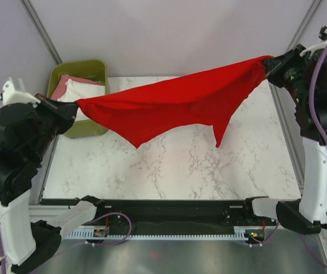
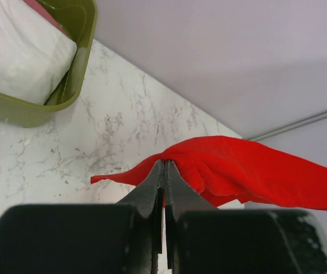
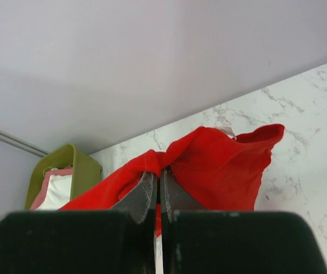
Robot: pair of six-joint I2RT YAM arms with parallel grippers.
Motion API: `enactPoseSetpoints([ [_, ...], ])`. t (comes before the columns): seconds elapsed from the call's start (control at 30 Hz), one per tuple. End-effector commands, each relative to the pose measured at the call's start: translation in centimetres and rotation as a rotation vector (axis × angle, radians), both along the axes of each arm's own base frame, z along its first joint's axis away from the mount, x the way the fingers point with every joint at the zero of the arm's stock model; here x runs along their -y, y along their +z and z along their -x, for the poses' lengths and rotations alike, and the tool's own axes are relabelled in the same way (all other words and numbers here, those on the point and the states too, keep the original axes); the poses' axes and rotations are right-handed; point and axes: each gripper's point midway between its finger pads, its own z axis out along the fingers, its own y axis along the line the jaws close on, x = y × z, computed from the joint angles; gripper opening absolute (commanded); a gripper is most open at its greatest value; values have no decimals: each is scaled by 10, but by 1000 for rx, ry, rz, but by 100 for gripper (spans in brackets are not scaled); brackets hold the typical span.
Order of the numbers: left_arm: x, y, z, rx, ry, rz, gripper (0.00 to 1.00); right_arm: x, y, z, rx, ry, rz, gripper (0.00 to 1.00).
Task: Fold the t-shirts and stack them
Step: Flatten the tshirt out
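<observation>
Red t-shirt [image 1: 175, 105] hangs stretched in the air over the marble table [image 1: 175, 171], with the left gripper [image 1: 76, 105] and right gripper [image 1: 265, 61] each pinched tight on opposite ends. I'd lower both ends together and level, under even tension, so the drooping corners land flat. White t-shirt [image 1: 78, 91] and pink t-shirt [image 1: 72, 79] sit in the green bin [image 1: 95, 67].

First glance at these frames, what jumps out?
A red t-shirt hangs stretched above the marble table, pinched at its ends by the left gripper and the right gripper. At the far left, an olive bin holds a white t-shirt and a pink t-shirt.
</observation>
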Motion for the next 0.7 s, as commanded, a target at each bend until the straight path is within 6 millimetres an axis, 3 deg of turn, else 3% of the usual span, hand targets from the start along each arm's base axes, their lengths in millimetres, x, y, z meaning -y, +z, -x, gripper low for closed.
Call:
enactPoseSetpoints([
  [0.0,-15,20,29,112,33,68,2,8,23,55,98,-22,-31,0],
  [0.07,-17,22,39,133,23,73,2,6,18,69,102,-8,-41,0],
  [0.1,-17,22,45,142,13,80,2,8,25,89,140,-13,-52,0],
  [0.2,-16,14,44,125,9,79,2,11,27,103,161,-26,-67,0],
  [0.27,-14,0,31,75,31,75,2,7,19,95,130,-9,-73,0],
  [0.33,-11,-15,17,24,59,94,2,0,-1,70,54,15,-78,0],
  [0.4,-7,-36,-1,-31,83,88,2,-9,-38,39,-70,39,-81,0],
  [0.53,7,-87,-41,-143,90,42,2,-21,-147,-7,-386,61,-91,4],
  [0.57,12,-118,-55,-217,92,9,2,-22,-162,-15,-413,58,-99,5],
  [0.63,22,-141,-75,-249,77,13,2,-22,-206,-33,-504,40,-94,8],
  [0.67,28,-175,-85,-329,64,-2,2,-23,-219,-39,-526,40,-95,11],
])
